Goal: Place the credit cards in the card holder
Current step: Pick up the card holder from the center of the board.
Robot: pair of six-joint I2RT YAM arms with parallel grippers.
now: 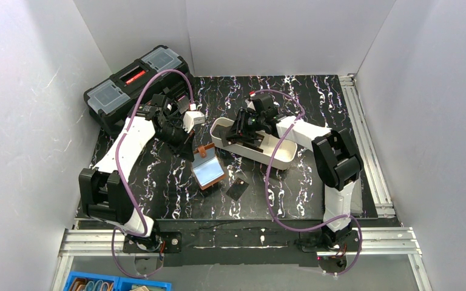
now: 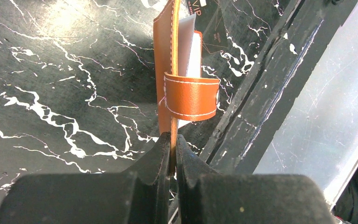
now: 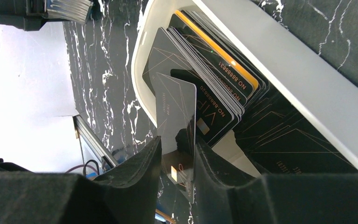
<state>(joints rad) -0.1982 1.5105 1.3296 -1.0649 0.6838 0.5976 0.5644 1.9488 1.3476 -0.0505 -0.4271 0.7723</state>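
Observation:
The card holder, brown with a blue-grey lining, is held open above the middle of the table. My left gripper is shut on its far edge. In the left wrist view the jaws pinch the brown leather, and the snap strap loops just beyond them. The credit cards stand stacked in a white tray. My right gripper is inside that tray, open. One dark card stands between its fingers, leaning on the right one with a gap to the left. Another dark card lies flat beside the holder.
A big black toolbox sits at the back left, close behind the left arm. White walls enclose the table on three sides. A metal rail runs along the right edge, and a blue bin sits below the front edge.

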